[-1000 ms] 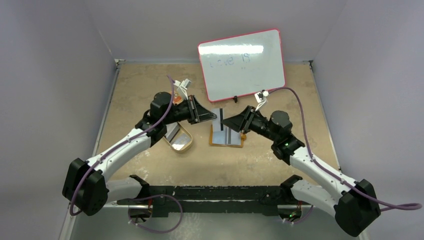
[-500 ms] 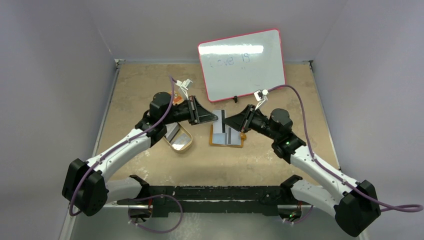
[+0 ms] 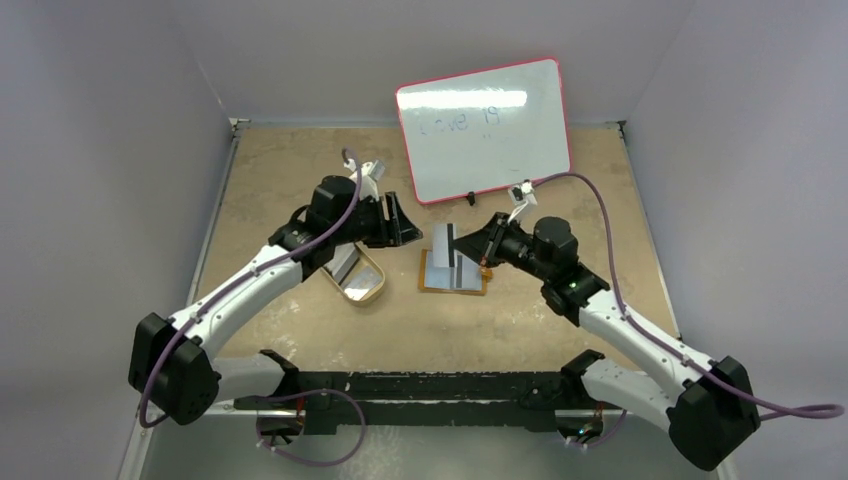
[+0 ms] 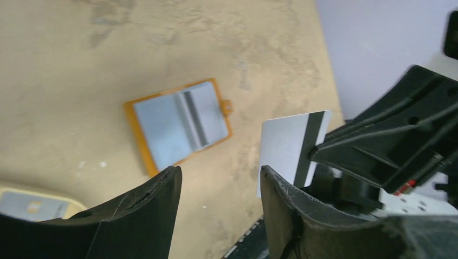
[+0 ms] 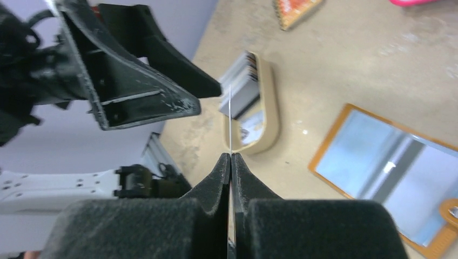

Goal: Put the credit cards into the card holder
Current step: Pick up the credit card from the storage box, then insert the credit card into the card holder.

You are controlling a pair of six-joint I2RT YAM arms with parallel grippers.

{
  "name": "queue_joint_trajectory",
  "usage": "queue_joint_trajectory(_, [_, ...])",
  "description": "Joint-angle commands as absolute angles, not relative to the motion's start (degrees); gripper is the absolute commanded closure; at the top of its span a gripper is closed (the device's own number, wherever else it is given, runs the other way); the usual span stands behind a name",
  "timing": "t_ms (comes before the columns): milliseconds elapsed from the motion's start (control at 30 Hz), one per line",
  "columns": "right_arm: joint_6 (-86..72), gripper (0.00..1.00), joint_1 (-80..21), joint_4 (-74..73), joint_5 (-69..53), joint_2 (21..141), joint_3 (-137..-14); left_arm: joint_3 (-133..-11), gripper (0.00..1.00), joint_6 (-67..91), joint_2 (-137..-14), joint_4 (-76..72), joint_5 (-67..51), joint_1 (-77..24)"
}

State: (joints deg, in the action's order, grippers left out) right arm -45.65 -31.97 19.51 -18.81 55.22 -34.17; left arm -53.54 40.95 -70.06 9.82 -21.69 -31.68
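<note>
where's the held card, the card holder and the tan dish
held card (image 4: 286, 148), left wrist view, grey face
card holder (image 4: 159, 129), left wrist view, pale inner panel
tan dish (image 5: 271, 108), right wrist view, rim

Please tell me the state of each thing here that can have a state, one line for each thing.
left end effector, open, holding nothing
right end effector, shut on the held card
held card, off the table, gripped at one edge
card holder, unfolded flat, inside facing up
striped card, lying on the open card holder
loose cards, resting in the tan dish
</note>
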Motion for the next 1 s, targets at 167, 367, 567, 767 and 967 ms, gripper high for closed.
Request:
queue_joint_trajectory(167, [-39.3, 1.0, -31.1, 15.9, -14.0, 63.5, -34.9, -59.6, 0.47, 30.7, -80.1, 23.8, -7.1, -32.1])
queue_joint_trajectory(367, [-40.4, 1.0, -26.5, 22.1, -21.1, 72.3, -32.8, -59.7, 0.52, 32.2, -87.1, 19.5, -9.3, -33.3])
queue_joint_trajectory(567, [-40.7, 1.0, -24.4, 24.2, -21.8, 76.4, -31.5, -60.9, 0.56, 33.6, -92.5, 16.7, -9.4, -35.7])
queue_joint_trajectory(767, [-40.5, 1.0, -23.6, 23.5, -18.7, 76.9, -30.7, -59.9, 0.63, 35.2, -95.9, 12.9, -10.3, -37.3])
queue_joint_trajectory(967, [-41.7, 1.0, -23.2, 26.2, -19.3, 78.7, -29.8, -59.7, 0.72, 35.6, -98.0, 12.4, -9.2, -38.7])
